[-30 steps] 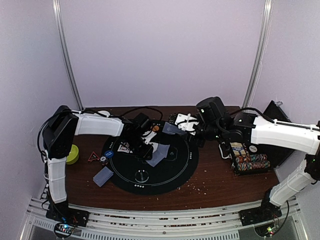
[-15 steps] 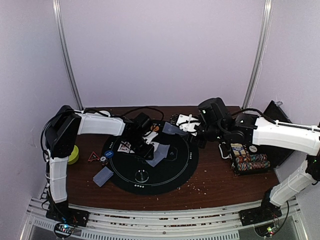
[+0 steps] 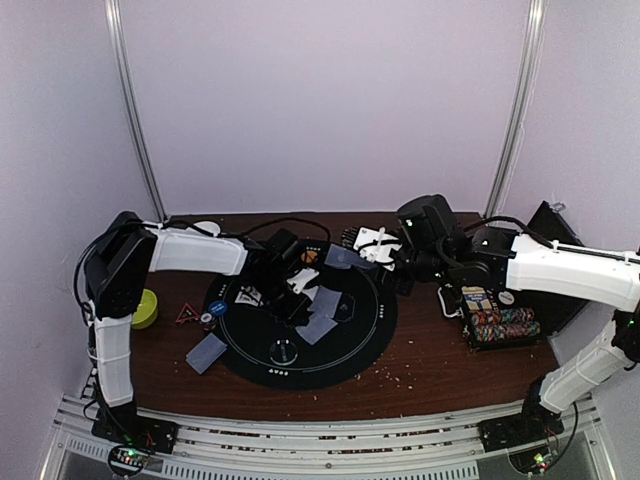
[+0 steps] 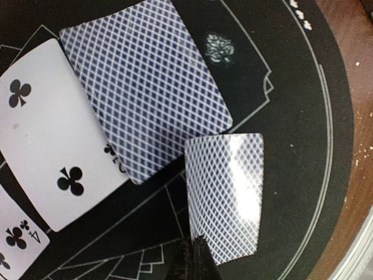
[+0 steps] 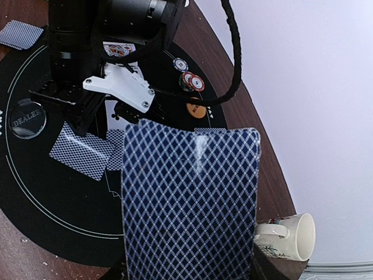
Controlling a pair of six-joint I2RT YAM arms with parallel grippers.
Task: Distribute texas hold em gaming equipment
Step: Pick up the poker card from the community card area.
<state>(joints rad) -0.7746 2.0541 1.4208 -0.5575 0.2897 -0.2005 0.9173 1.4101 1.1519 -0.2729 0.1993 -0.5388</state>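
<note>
Cards like these are light, slick and bendy. The left fingers (image 4: 187, 263), pressed together, seem to pinch a blue lattice-backed paper playing card (image 4: 226, 195) by its edge near the middle of the round black mat (image 4: 303, 116). The right fingers (image 3: 378, 243) clasp a second lattice-backed card (image 5: 189, 204) at the mat's one o'clock. Edges are the place to grip.

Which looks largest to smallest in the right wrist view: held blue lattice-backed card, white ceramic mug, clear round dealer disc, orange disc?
Blue lattice-backed card (nearness exaggerates it)
white ceramic mug
clear round dealer disc
orange disc

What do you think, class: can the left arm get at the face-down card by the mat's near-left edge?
Probably yes: the card lies in the open on the left, nothing blocking it.
</note>
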